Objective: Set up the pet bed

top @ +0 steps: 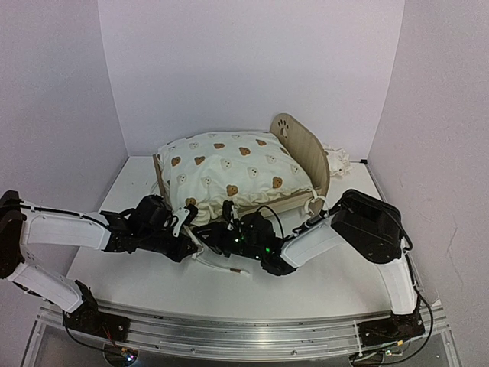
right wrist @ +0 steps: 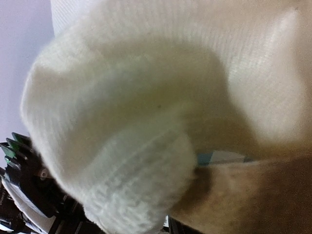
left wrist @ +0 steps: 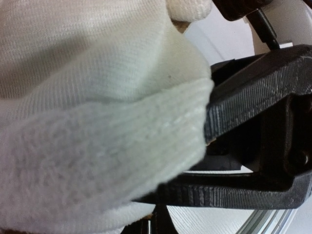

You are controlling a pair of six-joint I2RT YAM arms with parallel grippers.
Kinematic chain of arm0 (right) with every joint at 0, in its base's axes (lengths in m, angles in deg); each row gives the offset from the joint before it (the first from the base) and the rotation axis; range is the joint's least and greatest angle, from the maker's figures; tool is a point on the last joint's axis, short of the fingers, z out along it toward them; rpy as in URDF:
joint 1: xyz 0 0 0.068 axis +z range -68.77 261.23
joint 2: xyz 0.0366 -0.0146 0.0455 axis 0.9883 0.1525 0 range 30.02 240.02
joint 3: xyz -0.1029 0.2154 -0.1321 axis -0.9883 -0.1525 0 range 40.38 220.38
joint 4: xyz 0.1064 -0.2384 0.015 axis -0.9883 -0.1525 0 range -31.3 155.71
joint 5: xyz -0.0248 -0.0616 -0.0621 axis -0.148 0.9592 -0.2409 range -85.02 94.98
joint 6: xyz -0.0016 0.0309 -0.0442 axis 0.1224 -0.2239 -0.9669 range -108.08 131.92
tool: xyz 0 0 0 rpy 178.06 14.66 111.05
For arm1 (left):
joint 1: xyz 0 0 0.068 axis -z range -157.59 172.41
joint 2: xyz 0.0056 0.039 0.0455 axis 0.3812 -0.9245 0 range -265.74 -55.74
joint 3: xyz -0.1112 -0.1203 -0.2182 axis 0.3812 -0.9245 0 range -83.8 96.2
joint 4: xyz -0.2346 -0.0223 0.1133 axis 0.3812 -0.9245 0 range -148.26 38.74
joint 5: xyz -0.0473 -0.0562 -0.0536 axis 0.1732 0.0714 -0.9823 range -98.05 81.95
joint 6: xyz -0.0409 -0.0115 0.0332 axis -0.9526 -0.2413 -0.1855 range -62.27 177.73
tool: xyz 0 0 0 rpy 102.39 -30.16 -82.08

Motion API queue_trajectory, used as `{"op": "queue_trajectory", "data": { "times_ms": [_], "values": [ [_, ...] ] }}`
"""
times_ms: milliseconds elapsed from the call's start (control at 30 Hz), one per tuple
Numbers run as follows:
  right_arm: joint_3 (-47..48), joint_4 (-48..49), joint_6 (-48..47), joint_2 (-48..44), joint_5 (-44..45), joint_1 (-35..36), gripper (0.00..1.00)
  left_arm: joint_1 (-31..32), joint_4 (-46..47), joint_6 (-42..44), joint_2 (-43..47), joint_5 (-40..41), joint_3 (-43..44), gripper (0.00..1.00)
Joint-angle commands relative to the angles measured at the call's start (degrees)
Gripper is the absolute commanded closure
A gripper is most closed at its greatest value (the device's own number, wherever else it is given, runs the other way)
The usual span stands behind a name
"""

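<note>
- Top view: the pet bed (top: 299, 200) stands just beyond both jaws, its headboard (top: 302, 149) off to their far right. The cushion (top: 229, 164) lies on the frame and covers it, and its near edge bulges out right at the jaws.
- The left gripper (top: 183, 220) meets that edge at the near-left corner. The right gripper (top: 228, 214) is just beside it to the right, on the same edge. Neither jaw gap can be read from up here.
- A small pale bundle (top: 337, 159) lies beyond the headboard, well apart from both jaws. It may be the pillow, but it is too small to tell.
- Left wrist view: the black fingers (left wrist: 253, 90) are closed down tight, and the white tie strap at the bed's near-left corner appears pinched between them. Fabric fills everything ahead of the jaws.
- Right wrist view: cushion fabric presses close and hides this gripper's own fingers, so I cannot tell how wide its jaws stand or whether they hold anything.
- Under the rolled edge a sliver of the striped base (right wrist: 219, 157) and the wood rail (right wrist: 253, 200) show.
- Progress, as a judgement: the cushion is on the bed, but its near edge looks unseated and wants tucking inside the rail. No pillow lies on the cushion yet, so placing it remains.
</note>
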Motion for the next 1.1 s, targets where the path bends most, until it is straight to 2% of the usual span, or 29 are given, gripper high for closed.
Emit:
{"op": "queue_trajectory", "data": {
  "times_ms": [0, 133, 300, 467, 600, 700, 833, 900, 1000, 1067],
  "values": [
    [3.08, 2.08, 4.13, 2.04, 0.43, -0.38, 0.80, -0.43, 0.38, 0.05, 0.54, 1.31, -0.71, 1.00],
    [0.99, 2.22, 3.15, 0.84, 1.85, -0.36, 0.99, -0.43, 0.30, 0.05, 0.81, 1.41, -0.80, 1.00],
    [-3.33, 2.15, 2.42, -2.20, 4.18, -0.38, 1.00, -0.43, -0.43, 0.76, 1.34, 1.32, -0.40, 0.99],
    [-7.67, 1.57, 2.43, -5.33, 4.92, -0.36, 1.00, -0.43, -4.43, 6.59, 3.05, 0.25, 2.36, 0.88],
    [-10.60, 0.35, 2.44, -7.48, 5.62, -0.33, 1.00, -0.43, -9.44, 16.63, 5.76, -10.32, 4.62, 0.78],
    [-12.83, -1.95, 3.08, -8.83, 7.10, -0.40, 1.00, -0.43, -10.99, 25.81, 10.14, -18.31, 4.74, 0.66],
    [-14.03, -6.77, 4.71, -9.72, 8.72, -0.34, 1.00, -0.19, -14.96, 46.88, 14.32, -33.73, 4.40, 0.44],
    [-14.28, -9.43, 4.70, -10.66, 10.20, -0.39, 1.00, 1.32, -16.19, 52.14, 12.53, -32.84, 5.62, 0.39],
    [-13.97, -16.98, 3.07, -12.74, 13.30, -0.40, 1.00, 4.98, -18.58, 57.77, 3.86, -26.54, 10.55, 0.39],
    [-13.31, -18.29, 2.30, -12.84, 13.61, -0.76, 1.00, 6.56, -18.22, 60.55, -1.65, -22.20, 14.21, 0.38]
  ]
}}
